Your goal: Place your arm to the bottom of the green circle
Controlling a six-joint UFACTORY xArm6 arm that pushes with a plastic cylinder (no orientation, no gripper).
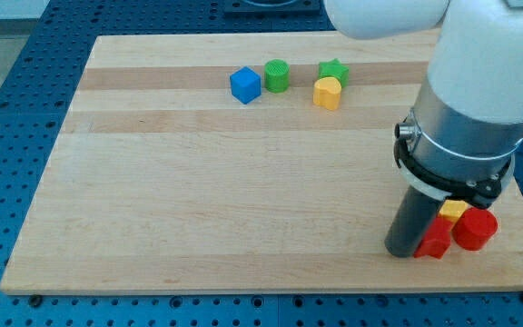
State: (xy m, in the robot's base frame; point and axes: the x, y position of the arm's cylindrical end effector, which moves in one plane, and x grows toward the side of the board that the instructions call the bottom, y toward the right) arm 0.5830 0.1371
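The green circle (pixel 277 74) stands near the view's top, right of the blue cube (pixel 245 85) and touching it or nearly so. My tip (pixel 401 252) rests on the board at the view's bottom right, far below and to the right of the green circle. The tip sits just left of a red block (pixel 435 242), touching it or nearly so. No block lies between the tip and the green circle.
A green star (pixel 334 71) and a yellow heart-like block (pixel 327 93) sit right of the green circle. A yellow block (pixel 453 211) and a red cylinder (pixel 475 230) cluster beside the red block. The wooden board (pixel 198 200) lies on a blue perforated table.
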